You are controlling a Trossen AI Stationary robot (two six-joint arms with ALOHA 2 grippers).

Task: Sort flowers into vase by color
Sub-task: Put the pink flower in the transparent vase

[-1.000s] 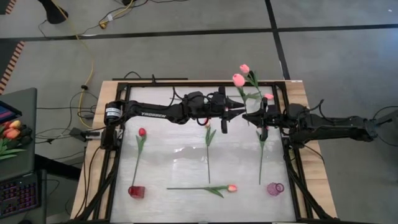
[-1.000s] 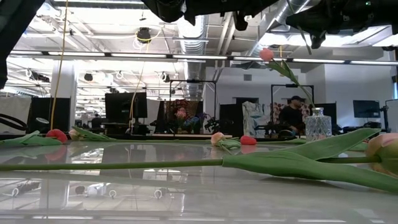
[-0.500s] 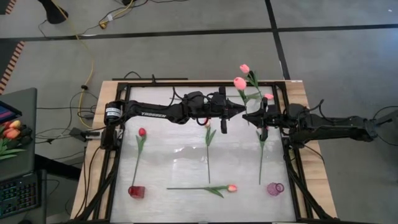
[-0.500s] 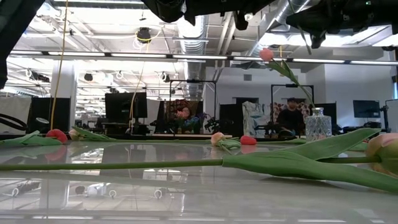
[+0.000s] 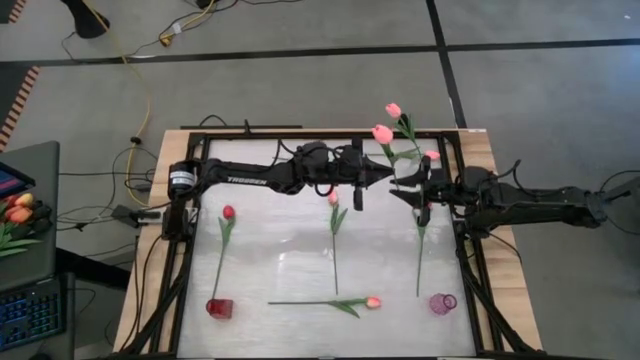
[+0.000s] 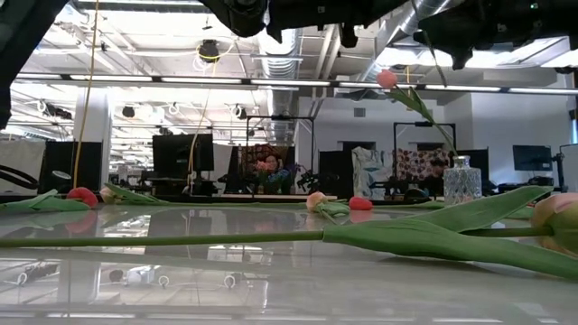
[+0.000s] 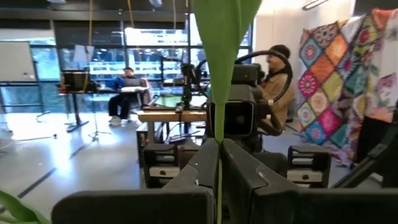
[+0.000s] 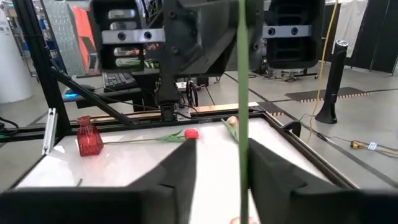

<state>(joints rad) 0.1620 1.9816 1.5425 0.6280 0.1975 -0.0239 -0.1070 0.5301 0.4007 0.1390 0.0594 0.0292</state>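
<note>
Your handover is at its most fragile point. The left gripper hangs in mid-air above the back of the glossy white table. Its fingers are pressed together on the thin green stem of an artificial tulip, whose broad leaf rises just past the fingertips. The right gripper faces it almost nose to nose, fingers partly spread, and the same stem runs through the gap nearer one finger than the other. I can tell from the high view that this stem carries a pink head.

What could go wrong:

- If you pull the right arm back off-line, the nearer finger could catch the stem or a leaf and drag it out of the left pinch.
- The left grip holds at a single point on a slick stem, so the flower may swing or slide down when the other support goes.
- The two grippers sit just beside each other, so any sideways move risks a knock.
- The pink tulip head standing up beside them could be brushed, and the clear glass vase tipped.
- Go by the pink head when choosing the small red vase or the small pink vase at the near edge, or the flower lands in the wrong one.
</note>
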